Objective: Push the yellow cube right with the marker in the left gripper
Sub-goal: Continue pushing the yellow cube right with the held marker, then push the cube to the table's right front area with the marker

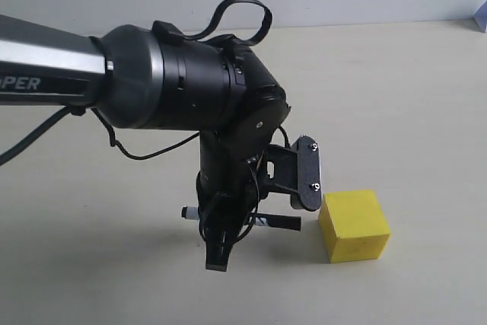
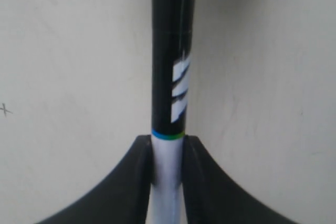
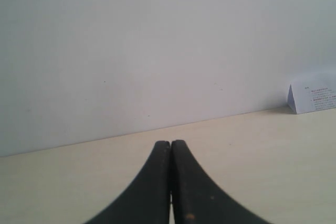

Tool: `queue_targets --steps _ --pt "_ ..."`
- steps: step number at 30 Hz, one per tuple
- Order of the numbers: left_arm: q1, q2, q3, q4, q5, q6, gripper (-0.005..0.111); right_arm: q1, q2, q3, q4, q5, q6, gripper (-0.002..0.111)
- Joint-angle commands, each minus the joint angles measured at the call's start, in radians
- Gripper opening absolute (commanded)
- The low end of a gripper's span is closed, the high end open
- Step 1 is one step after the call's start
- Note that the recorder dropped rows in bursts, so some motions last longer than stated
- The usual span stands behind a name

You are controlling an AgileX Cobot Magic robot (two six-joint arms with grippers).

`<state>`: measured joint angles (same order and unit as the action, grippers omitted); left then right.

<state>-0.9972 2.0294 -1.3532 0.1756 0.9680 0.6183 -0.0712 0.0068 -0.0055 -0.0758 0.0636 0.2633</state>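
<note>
Near the centre, exterior view: the black jointed left gripper [image 1: 218,253] points down at the pale matte table [image 1: 426,112]. Its fingers are clamped on the white barrel of the slim black-and-white marker [image 1: 280,222]. The wrist view puts the grip just behind the cap line.

The marker lies roughly level, low over the table, with its black cap end pointing right. A silver-edged screwed plate [image 1: 308,174] hangs just above the cap.

Further right, the plain bright yellow cube [image 1: 354,224] sits flat on the table just beside the cap end. There appears to be a small gap.

Right gripper [image 3: 170,148]: fingers pressed together, nothing between them.

Step in hand (judgement): close the gap, then push.
- Keep the marker level.
- Meet the cube's left face low and near its middle.
- Travel straight right, slowly.
- Off-centre contact would likely spin the cube.
</note>
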Motion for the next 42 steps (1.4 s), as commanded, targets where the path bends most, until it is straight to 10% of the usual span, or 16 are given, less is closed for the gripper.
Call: queue_targets --steps 1,42 --pt "-0.004 0.032 -0.008 -0.008 0.029 -0.02 0.0 0.002 -0.007 0.005 -0.002 -0.007 0.001 0.0" --pt "-0.025 0.12 -0.22 -0.011 0.117 -0.028 0.0 0.002 -0.007 0.005 -0.002 -0.007 0.001 0.0"
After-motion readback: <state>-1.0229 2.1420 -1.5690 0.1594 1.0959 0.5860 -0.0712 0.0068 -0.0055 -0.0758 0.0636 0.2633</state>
